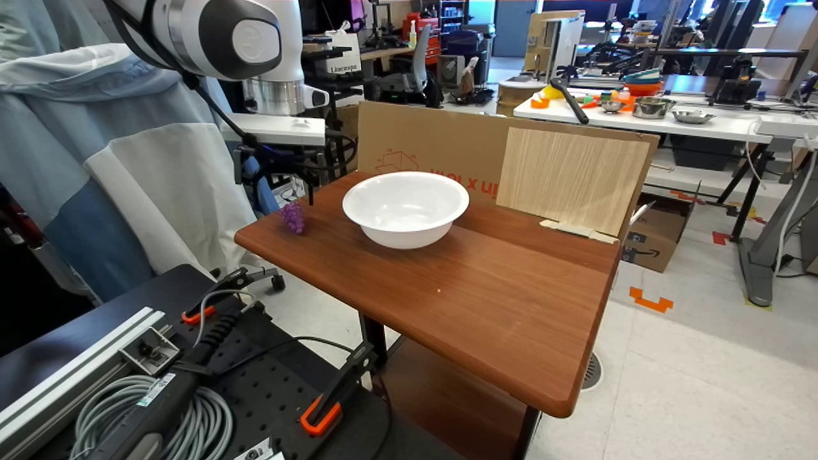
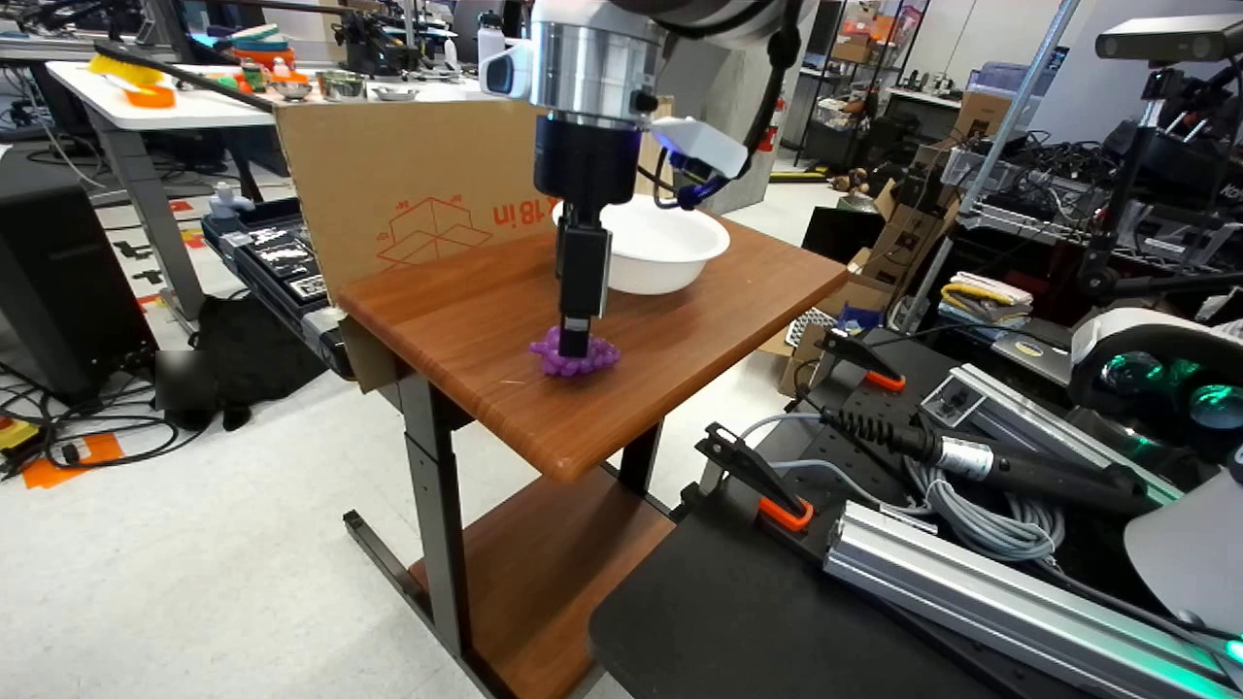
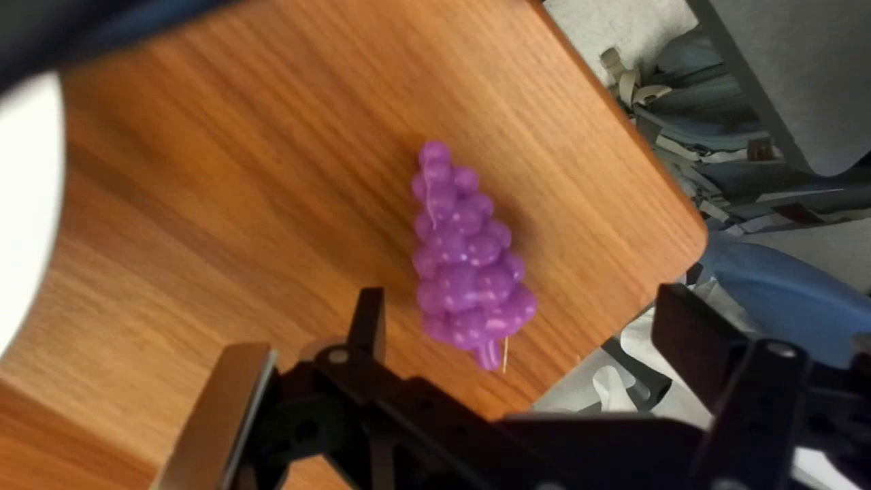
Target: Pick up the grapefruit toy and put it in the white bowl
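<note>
The grape toy is a small purple bunch of round beads lying on the brown table near a corner. It shows in both exterior views [image 1: 293,218] [image 2: 592,361] and in the wrist view [image 3: 463,258]. The wide white bowl stands upright on the table beside it, in both exterior views [image 1: 406,237] [image 2: 653,277], and its rim edges into the wrist view [image 3: 24,218]. My gripper [image 2: 575,342] points down over the toy. In the wrist view the gripper [image 3: 518,299] is open, with the toy between its fingers, nearer the left finger. I cannot tell whether a finger touches it.
The brown table [image 1: 498,294] has a cardboard wall [image 1: 441,131] along its back and a light wood panel [image 1: 572,179] leaning there. The toy lies close to the table's edges. A black bench [image 1: 268,383] with clamps and coiled cable stands beside the table.
</note>
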`<action>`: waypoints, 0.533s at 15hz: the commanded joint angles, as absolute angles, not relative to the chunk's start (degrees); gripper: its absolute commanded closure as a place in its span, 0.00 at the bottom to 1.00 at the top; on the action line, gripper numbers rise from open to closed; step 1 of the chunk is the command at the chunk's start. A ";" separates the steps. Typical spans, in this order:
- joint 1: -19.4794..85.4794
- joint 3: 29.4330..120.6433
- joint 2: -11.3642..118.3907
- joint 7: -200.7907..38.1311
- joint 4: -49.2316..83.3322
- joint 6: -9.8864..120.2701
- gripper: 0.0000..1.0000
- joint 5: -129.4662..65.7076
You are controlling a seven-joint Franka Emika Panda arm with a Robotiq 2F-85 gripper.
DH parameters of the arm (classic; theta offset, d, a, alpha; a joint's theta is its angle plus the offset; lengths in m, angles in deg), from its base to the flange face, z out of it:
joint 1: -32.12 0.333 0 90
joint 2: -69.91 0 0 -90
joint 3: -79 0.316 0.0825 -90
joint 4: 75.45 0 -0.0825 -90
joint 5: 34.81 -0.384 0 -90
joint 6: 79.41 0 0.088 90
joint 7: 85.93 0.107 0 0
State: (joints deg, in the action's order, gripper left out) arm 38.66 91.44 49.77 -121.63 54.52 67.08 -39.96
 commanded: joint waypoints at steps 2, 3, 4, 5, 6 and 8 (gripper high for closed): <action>37.94 91.74 44.68 -118.87 48.55 66.13 0.00 -37.01; 37.69 91.97 44.12 -118.44 48.22 65.54 0.00 -37.35; 37.41 92.25 43.59 -118.38 48.18 65.42 0.00 -37.70; 37.17 92.55 43.25 -118.18 48.22 65.13 0.00 -38.09; 36.95 92.85 42.92 -118.12 48.29 65.00 0.00 -38.37; 36.59 93.52 42.63 -118.21 48.46 64.79 0.25 -38.87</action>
